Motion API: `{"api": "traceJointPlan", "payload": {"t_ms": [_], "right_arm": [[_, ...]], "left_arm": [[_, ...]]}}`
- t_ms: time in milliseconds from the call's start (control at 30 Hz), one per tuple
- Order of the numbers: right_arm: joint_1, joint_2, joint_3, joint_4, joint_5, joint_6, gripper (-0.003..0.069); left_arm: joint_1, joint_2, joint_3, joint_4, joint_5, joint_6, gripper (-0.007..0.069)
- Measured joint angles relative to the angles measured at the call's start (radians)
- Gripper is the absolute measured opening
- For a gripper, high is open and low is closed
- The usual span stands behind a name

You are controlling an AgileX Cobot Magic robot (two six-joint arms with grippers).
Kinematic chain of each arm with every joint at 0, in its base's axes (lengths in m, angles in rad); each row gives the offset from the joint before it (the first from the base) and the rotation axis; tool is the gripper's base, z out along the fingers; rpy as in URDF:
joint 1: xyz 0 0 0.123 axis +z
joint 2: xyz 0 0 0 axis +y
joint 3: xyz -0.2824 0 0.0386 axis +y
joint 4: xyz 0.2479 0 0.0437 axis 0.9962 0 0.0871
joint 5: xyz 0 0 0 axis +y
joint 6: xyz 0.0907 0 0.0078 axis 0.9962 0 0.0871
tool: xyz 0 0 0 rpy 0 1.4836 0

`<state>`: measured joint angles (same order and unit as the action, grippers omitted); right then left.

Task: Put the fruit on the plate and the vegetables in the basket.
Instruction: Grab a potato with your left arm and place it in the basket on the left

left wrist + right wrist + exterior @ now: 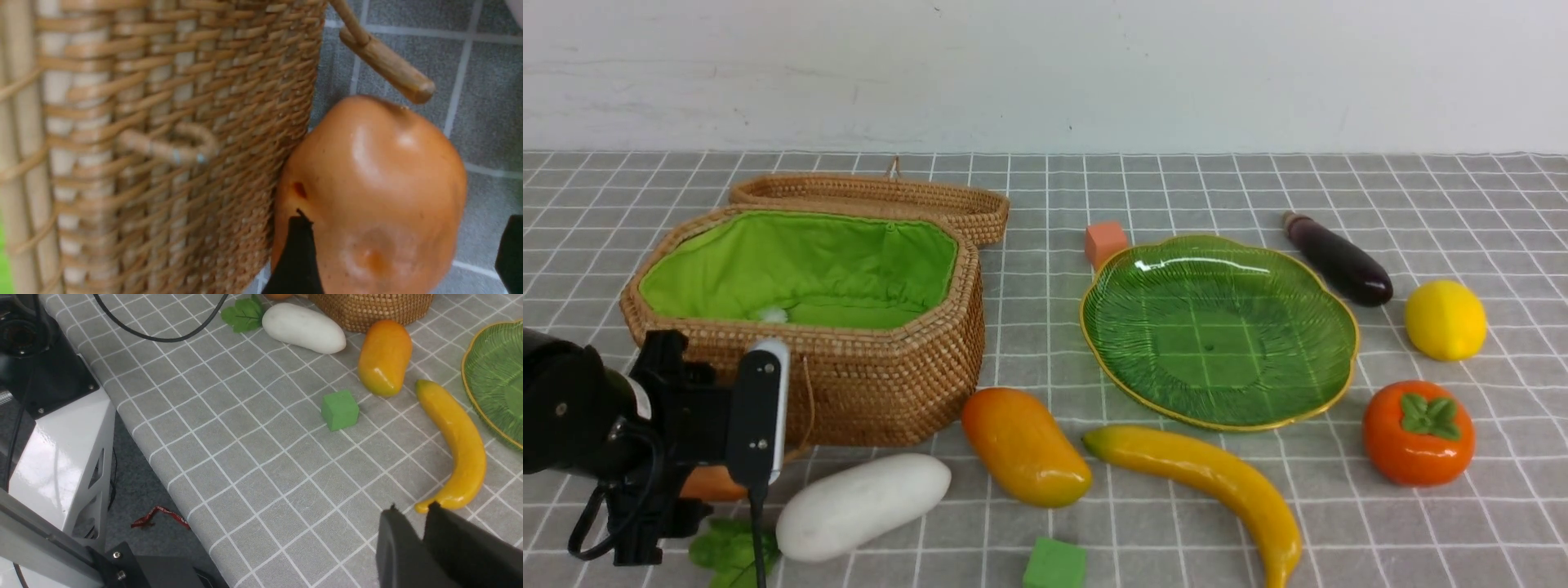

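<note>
My left gripper (404,228) stands open low at the basket's (890,384) near-left wall, its black fingers (296,257) on either side of the brown-orange potato (367,183). One finger lies against the potato and the other stands clear of it. The potato leans on the basket wall. Beside it lies the white radish (862,505) with green leaves. The mango (1025,445) and banana (1209,482) lie in front of the empty green plate (1217,327). Lemon (1445,320), persimmon (1419,433) and eggplant (1338,259) lie right of it. My right gripper (413,508) hovers shut and empty near the banana's (457,441) tip.
The basket's woven lid (874,196) lies open behind it, and a wooden toggle (388,69) hangs by the potato. An orange cube (1105,242) sits behind the plate, a green cube (1055,565) near the front. The table edge (163,465) and the robot's white base (53,457) are close.
</note>
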<state>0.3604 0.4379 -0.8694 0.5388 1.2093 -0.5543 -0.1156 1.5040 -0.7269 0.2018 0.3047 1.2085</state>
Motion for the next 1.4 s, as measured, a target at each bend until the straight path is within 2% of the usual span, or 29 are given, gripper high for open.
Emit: {"api": "traceJointPlan", "payload": {"t_ms": [333,700,1233,1400], "right_arm": [[0.000,0.000,0.000,0.000,0.001,0.003,0.0122],[0.000,0.000,0.000,0.019,0.012,0.004,0.0123],[0.000,0.000,0.000,0.031,0.012,0.004,0.0126],[0.000,0.000,0.000,0.044,0.011,0.004,0.0125]], "left_arm": [[0.000,0.048,-0.005,0.006,-0.056,0.000,0.0587],[0.000,0.046,-0.030,0.023,0.080,0.001,0.0588],[0.000,0.085,-0.032,0.029,0.072,0.000,0.0591],[0.000,0.093,-0.037,0.031,0.075,0.000,0.0566]]}}
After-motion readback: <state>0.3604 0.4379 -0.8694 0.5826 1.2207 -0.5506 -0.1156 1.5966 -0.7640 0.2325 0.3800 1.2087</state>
